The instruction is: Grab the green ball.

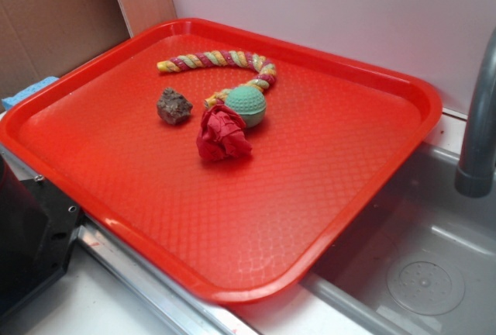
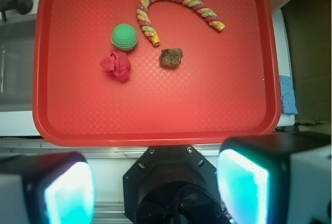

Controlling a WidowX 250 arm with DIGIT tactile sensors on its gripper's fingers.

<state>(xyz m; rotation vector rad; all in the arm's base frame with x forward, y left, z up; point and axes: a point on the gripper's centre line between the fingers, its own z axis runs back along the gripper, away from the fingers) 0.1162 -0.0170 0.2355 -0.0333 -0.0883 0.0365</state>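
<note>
The green ball [image 1: 246,105] [image 2: 124,37] is a small mint-green dimpled ball lying on the red tray [image 1: 325,172] [image 2: 155,115], toward its far middle. A pink-yellow braided rope [image 1: 225,62] [image 2: 179,3] curves away from it. My gripper [image 2: 155,185] hangs high above the tray's near edge, well away from the ball, open, with nothing between its two cyan-lit pads [image 2: 244,182]. In the exterior view the gripper itself is out of view.
A red crumpled wad of cloth [image 1: 222,135] [image 2: 116,65] touches the ball's near side. A brown lumpy rock [image 1: 173,106] [image 2: 171,57] lies beside it. The tray sits over a metal sink [image 1: 422,273], with a grey faucet pipe [image 1: 478,126] at right and cardboard at back left.
</note>
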